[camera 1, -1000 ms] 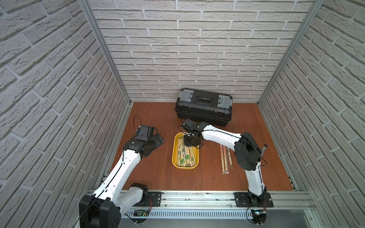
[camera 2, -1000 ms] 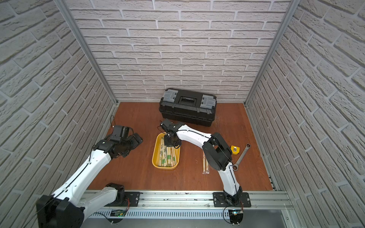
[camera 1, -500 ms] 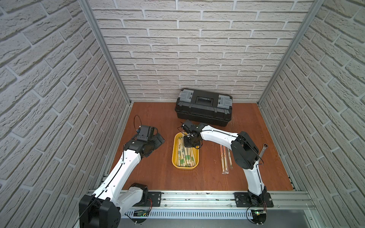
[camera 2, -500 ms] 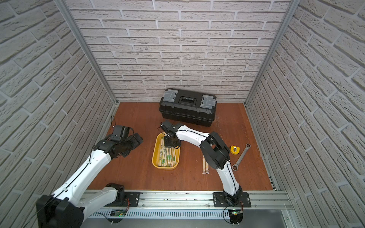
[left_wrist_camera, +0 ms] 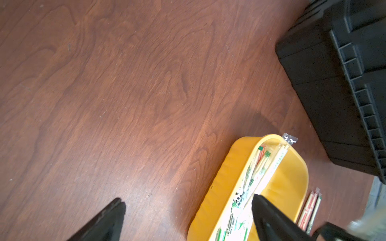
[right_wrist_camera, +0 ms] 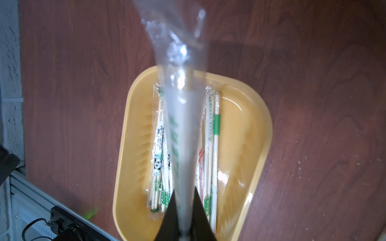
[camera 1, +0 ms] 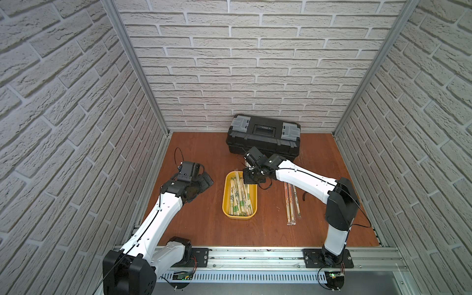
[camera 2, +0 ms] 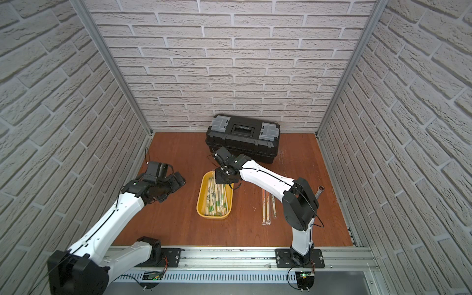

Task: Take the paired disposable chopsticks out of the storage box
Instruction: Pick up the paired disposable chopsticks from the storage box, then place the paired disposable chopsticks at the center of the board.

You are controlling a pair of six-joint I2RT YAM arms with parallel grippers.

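The storage box (camera 1: 226, 201) is a shallow yellow tray mid-table, seen in both top views (camera 2: 200, 204). It holds several paired disposable chopsticks (camera 1: 238, 199) in clear printed sleeves. My right gripper (camera 1: 251, 178) hangs over the tray's far end. In the right wrist view the right gripper (right_wrist_camera: 184, 191) is shut on one sleeved pair (right_wrist_camera: 183, 125), which rises blurred above the others (right_wrist_camera: 159, 150). My left gripper (camera 1: 205, 182) stands open to the left of the tray, over bare wood. In the left wrist view its jaws (left_wrist_camera: 187, 197) are wide apart and hold nothing.
A black toolbox (camera 1: 264, 135) with grey latches stands at the back wall, just behind the right wrist. Three sleeved pairs (camera 1: 291, 201) lie on the wood to the right of the tray. A grey wrench (camera 2: 319, 191) shows beside the right elbow. Brick walls enclose three sides.
The right jaws have closed on a sleeved pair at the tray's far end. The right elbow has shifted slightly. The left arm has not moved.
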